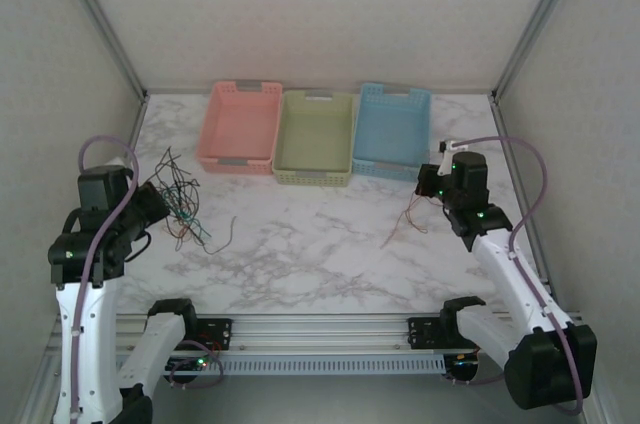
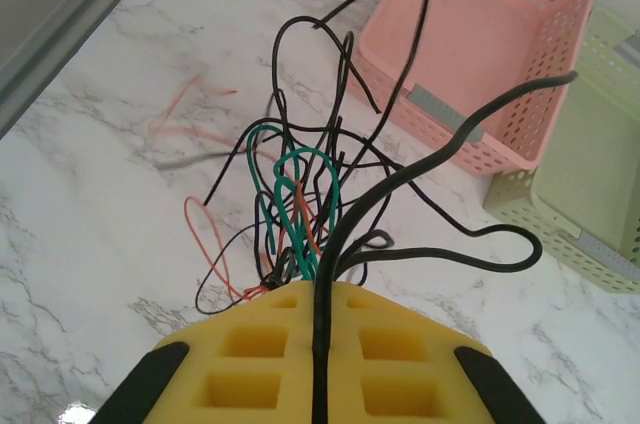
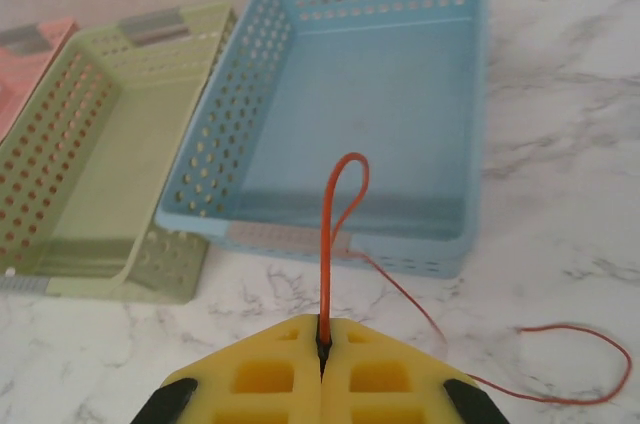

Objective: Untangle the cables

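Note:
A tangle of black, green and red-brown cables (image 1: pixel 178 202) lies on the marble table at the left. My left gripper (image 1: pixel 152 200) is held high above the table at its left edge. In the left wrist view the left gripper (image 2: pixel 322 289) is shut on a thick-looking black cable (image 2: pixel 345 229) that runs up between the yellow fingers, with the tangle (image 2: pixel 300 189) just beyond. My right gripper (image 1: pixel 432 184) is shut on a single red cable (image 1: pixel 405 222) that trails down to the table. In the right wrist view the right gripper (image 3: pixel 323 332) pinches that red cable (image 3: pixel 330 234), which loops upward in front of the blue basket.
Three baskets stand in a row at the back: pink (image 1: pixel 212 139), green (image 1: pixel 313 177), blue (image 1: pixel 392 168). Bare marble (image 1: pixel 310 244) lies between the arms. Frame posts and walls close in both sides.

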Motion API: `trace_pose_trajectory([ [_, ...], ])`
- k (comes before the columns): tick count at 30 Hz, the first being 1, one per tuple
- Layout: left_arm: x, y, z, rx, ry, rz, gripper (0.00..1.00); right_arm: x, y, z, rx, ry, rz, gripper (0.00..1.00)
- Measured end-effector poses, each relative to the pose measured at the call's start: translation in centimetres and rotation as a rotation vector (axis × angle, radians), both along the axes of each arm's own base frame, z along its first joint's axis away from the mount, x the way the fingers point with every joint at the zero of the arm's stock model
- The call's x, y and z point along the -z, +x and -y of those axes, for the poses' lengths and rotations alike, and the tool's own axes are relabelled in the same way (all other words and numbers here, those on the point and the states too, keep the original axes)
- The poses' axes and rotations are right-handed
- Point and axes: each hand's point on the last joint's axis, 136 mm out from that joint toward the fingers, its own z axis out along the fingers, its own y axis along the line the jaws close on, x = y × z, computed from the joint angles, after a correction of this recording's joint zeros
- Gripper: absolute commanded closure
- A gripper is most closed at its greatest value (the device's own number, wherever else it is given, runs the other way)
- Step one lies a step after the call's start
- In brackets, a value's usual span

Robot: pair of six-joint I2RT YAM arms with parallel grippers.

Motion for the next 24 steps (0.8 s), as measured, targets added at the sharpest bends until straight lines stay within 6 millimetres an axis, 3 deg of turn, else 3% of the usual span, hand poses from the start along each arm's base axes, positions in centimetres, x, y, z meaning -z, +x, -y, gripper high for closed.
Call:
trace_pose_trajectory([
  [5, 1.3, 0.1, 0.6, 0.024, -0.025, -0.027, 1.0, -1.1, -0.3, -1.2, -0.052, 0.063, 0.002, 1.0],
  [9, 2.8, 0.2, 1.2, 0.048, -0.051, -0.056, 1.0, -4.2, -0.3, -2.1, -0.097, 0.107, 0.041, 1.0],
  [15, 4.9, 0.2, 1.9, 0.075, -0.086, -0.096, 1.0, -13.2, 0.0, -4.0, -0.167, 0.165, 0.2, 1.0],
  [18, 4.9, 0.3, 2.1, 0.083, -0.094, -0.092, 1.0, -18.1, 0.3, -5.3, -0.2, 0.185, 0.287, 1.0],
  [24, 4.6, 0.6, 2.3, 0.092, -0.101, -0.07, 1.0, -25.6, 2.5, -6.9, -0.203, 0.195, 0.412, 1.0],
])
